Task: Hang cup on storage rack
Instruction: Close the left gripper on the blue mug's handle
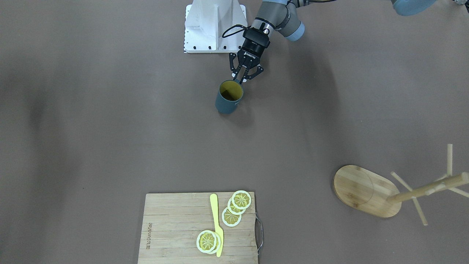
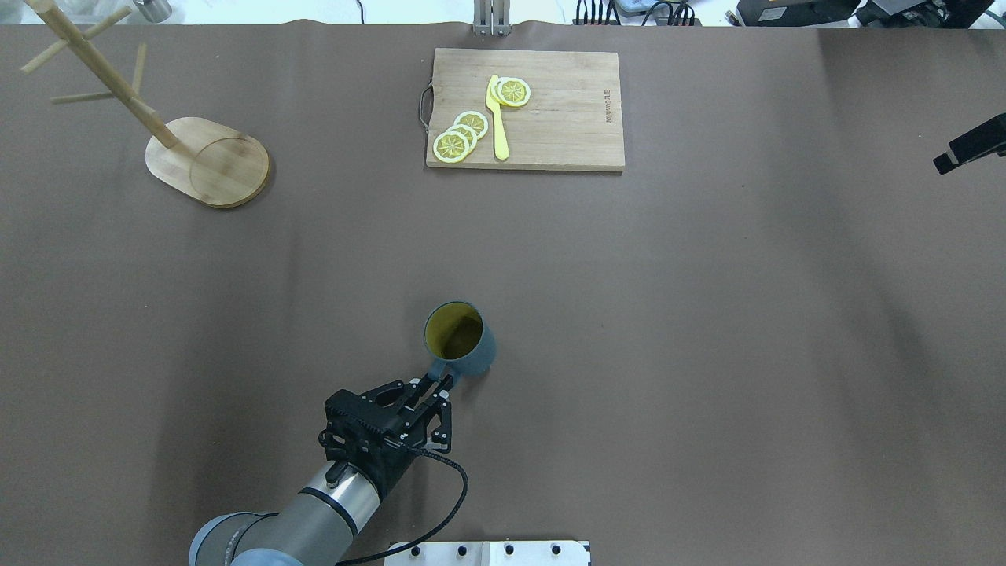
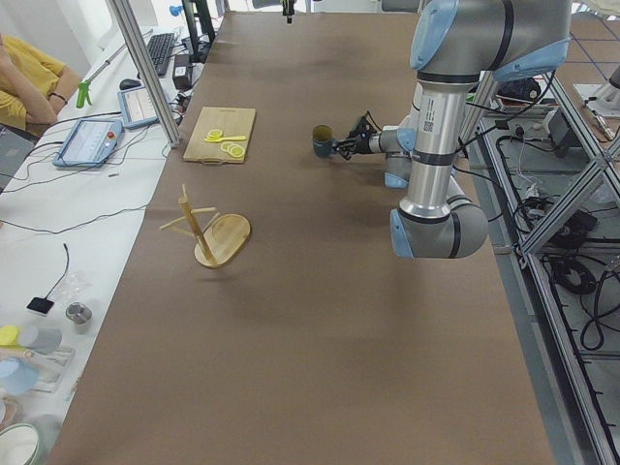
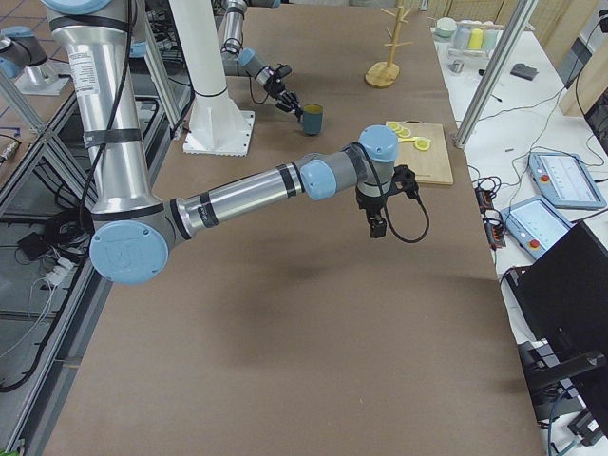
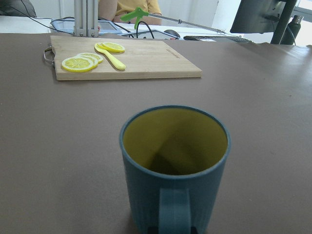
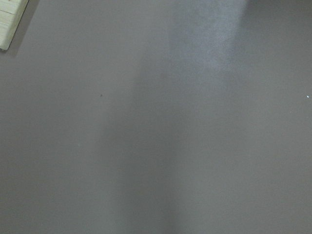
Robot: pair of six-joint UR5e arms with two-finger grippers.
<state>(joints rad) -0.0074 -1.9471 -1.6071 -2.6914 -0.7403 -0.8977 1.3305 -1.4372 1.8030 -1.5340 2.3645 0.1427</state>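
The cup (image 2: pixel 460 339), dark blue-grey with a yellow inside, stands upright on the brown table near its middle; it also shows in the front view (image 1: pixel 229 96). My left gripper (image 2: pixel 438 379) is at the cup's near side, its fingers closed on the loop handle (image 5: pixel 174 209). The storage rack (image 2: pixel 208 161), a wooden mug tree with an oval base and thin pegs, stands far off at the back left, with nothing on it. My right gripper (image 2: pixel 971 145) hovers at the right edge, away from the cup. I cannot tell whether it is open or shut.
A rectangular wooden cutting board (image 2: pixel 550 126) with lemon slices (image 2: pixel 460 137) and a yellow knife (image 2: pixel 497 118) lies at the back centre. The robot's base plate (image 2: pixel 487 553) sits at the near edge. Bare brown table lies between the cup and the rack.
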